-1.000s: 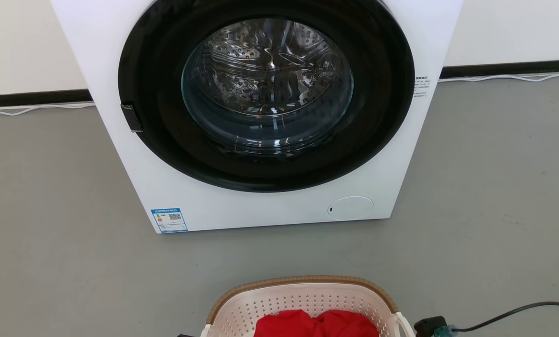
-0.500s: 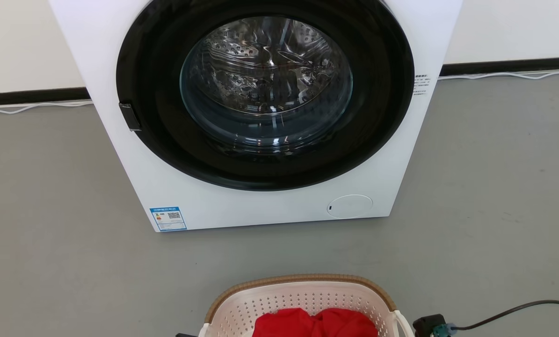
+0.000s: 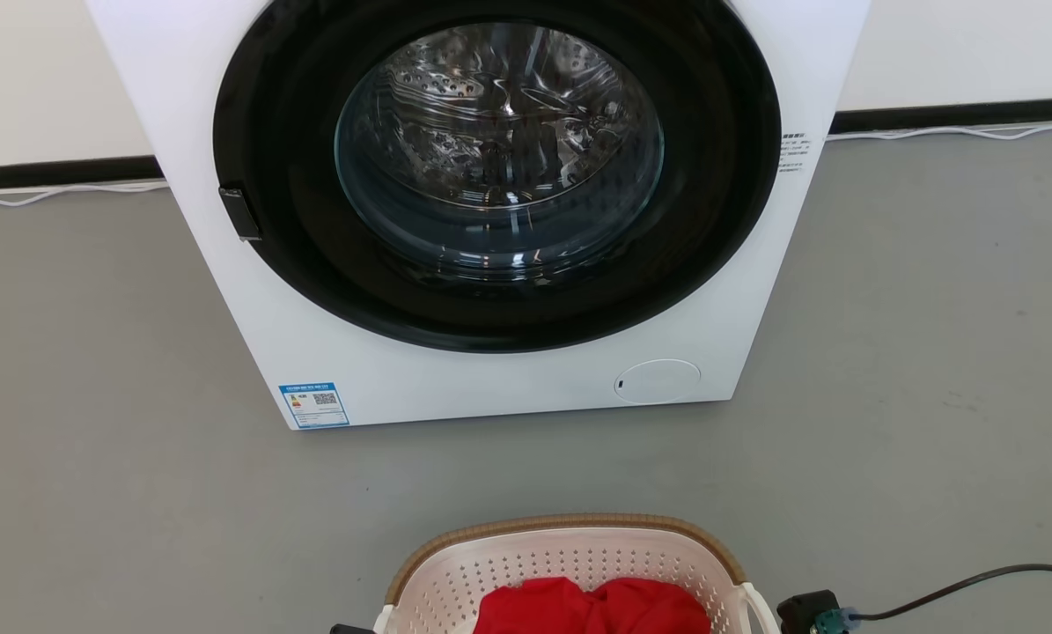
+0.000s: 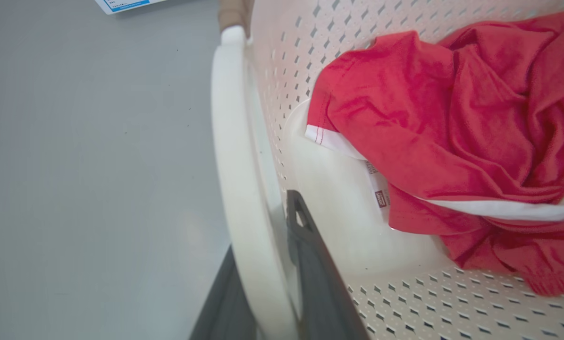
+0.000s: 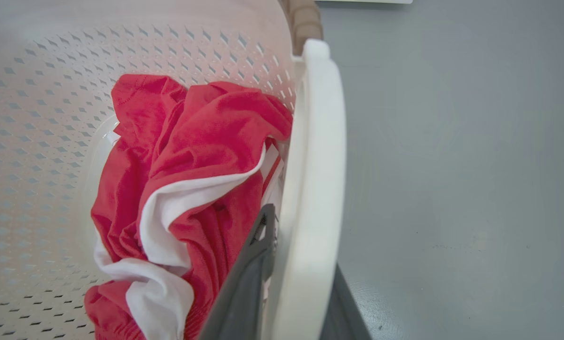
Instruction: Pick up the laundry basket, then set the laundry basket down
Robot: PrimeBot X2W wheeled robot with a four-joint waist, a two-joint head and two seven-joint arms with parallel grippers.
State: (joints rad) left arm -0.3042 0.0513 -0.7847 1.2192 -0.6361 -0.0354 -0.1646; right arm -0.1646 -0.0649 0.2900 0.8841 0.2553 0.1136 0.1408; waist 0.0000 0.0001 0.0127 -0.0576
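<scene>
The laundry basket [image 3: 570, 559] is at the bottom middle of the head view: cream, perforated, with a brown woven rim, and a red and white garment [image 3: 592, 608] lies in it. In the left wrist view my left gripper [image 4: 263, 226] is shut on the basket's white loop handle [image 4: 234, 141], one dark finger inside the loop and one outside. In the right wrist view my right gripper [image 5: 303, 241] is shut the same way on the other handle [image 5: 317, 141]. I cannot tell whether the basket's base touches the floor.
A white front-loading washing machine [image 3: 490, 387] stands just beyond the basket, its round glass door [image 3: 499, 141] shut. Grey floor [image 3: 94, 440] spreads to both sides. A white cable [image 3: 930, 134] runs along the dark skirting. A black cable [image 3: 974, 583] leads to my right wrist.
The head camera has moved, and the washing machine sits slightly higher in the view. The basket and both grips keep their place.
</scene>
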